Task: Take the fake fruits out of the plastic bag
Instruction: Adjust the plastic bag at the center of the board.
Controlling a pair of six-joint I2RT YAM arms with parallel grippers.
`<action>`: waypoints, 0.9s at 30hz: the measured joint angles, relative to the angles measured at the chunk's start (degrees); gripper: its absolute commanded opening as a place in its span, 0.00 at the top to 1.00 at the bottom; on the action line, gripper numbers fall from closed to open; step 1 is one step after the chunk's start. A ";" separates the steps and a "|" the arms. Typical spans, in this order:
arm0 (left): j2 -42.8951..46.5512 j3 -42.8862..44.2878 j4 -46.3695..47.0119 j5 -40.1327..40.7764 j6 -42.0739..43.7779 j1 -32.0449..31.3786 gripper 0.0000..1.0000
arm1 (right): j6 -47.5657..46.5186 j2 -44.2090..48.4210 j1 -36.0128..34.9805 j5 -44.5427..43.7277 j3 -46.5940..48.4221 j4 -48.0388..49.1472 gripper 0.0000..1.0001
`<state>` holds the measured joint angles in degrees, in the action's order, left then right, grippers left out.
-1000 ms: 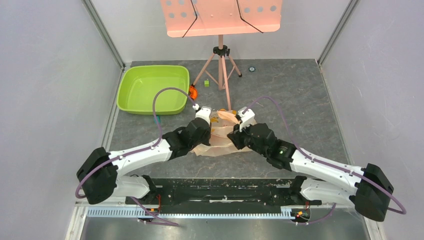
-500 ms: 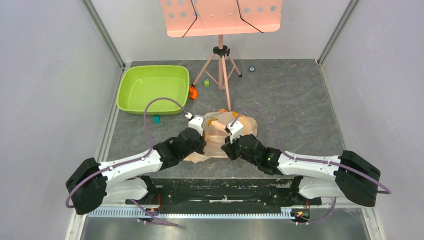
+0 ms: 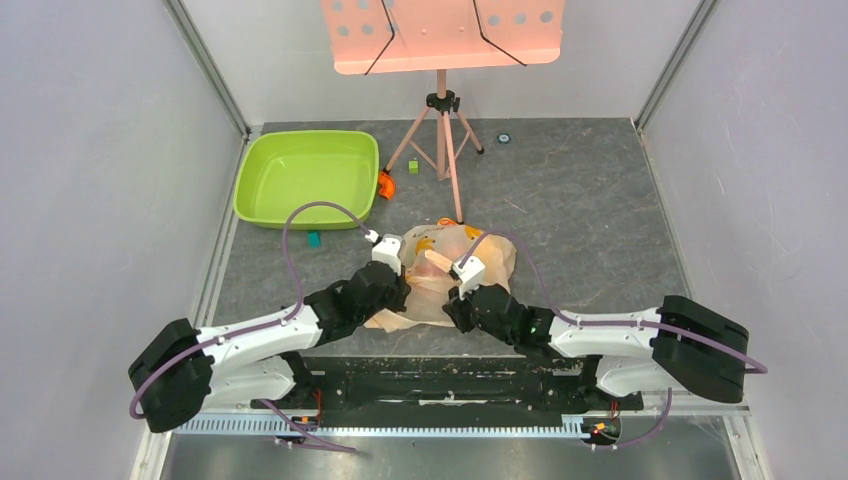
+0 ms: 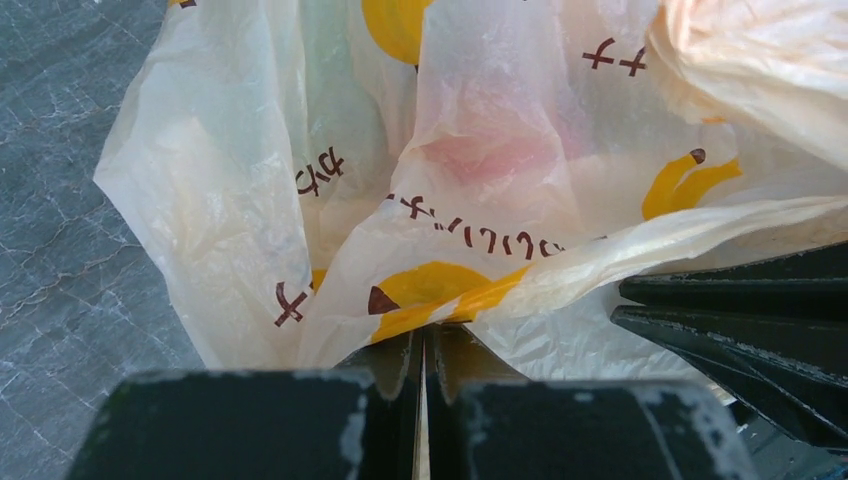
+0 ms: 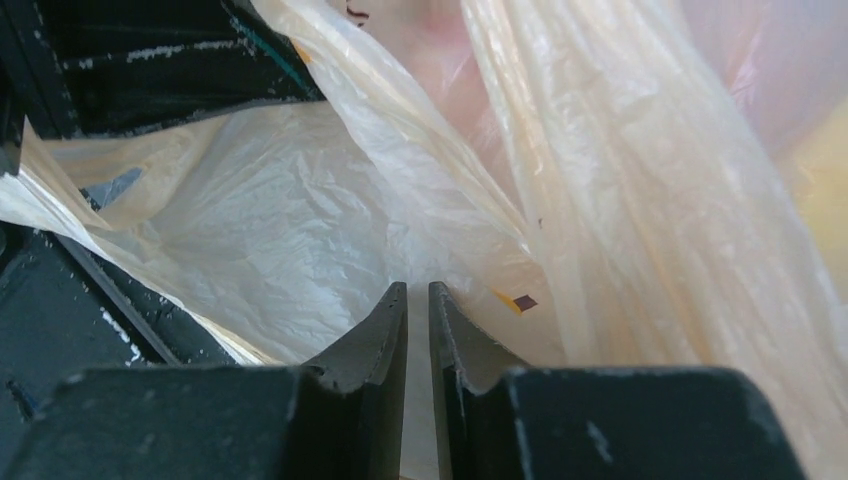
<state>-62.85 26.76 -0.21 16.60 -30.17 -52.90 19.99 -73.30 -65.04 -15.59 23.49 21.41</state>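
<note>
The plastic bag (image 3: 470,262), thin, beige and crinkly with yellow and brown print, lies in the middle of the table near the arms. My left gripper (image 3: 393,292) is shut on its near left edge. In the left wrist view the jaws (image 4: 424,330) pinch a printed fold of the bag (image 4: 250,180). My right gripper (image 3: 457,302) is slightly open at the near right edge, with film behind the empty jaws (image 5: 418,292) in the right wrist view. A pinkish fruit (image 4: 490,155) shows dimly through the film. The other fruits are hidden inside the bag.
A lime green tub (image 3: 305,178) stands at the back left. A tripod stand (image 3: 443,140) rises behind the bag. Small things lie near it: a curved orange (image 3: 386,185) one, and green (image 3: 413,166) and teal (image 3: 314,238) cubes. The two grippers are close together.
Both arms have drawn back toward the near edge and lowered, the left one pulling the bag's near edge with it. The bag now lies more spread out behind the grippers.
</note>
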 measured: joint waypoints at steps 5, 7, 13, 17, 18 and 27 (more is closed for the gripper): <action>0.70 0.00 0.61 -0.02 0.00 -0.22 0.98 | 0.04 -0.42 0.00 -3.13 3.10 -0.39 0.80; 1.16 0.00 0.81 0.00 0.00 -0.26 0.98 | 0.04 -1.46 0.00 -4.87 5.73 -0.50 0.79; 1.62 0.07 0.83 0.07 0.00 -0.26 0.98 | 0.07 -3.89 0.07 -10.23 10.32 -1.49 0.78; 1.62 0.07 0.85 0.11 0.00 -0.26 0.98 | 0.15 -6.12 0.87 -12.59 12.85 -3.19 0.75; 1.62 0.07 0.83 0.15 0.00 -0.26 0.98 | 0.17 -6.49 1.27 -12.85 13.27 -3.45 0.75; 1.38 0.68 0.85 0.48 0.02 -0.26 0.98 | -0.07 -10.97 7.63 -12.68 18.34 -4.83 0.70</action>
<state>-61.47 27.44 0.64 17.08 -30.15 -53.17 19.92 -84.27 -57.41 -28.27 41.82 16.58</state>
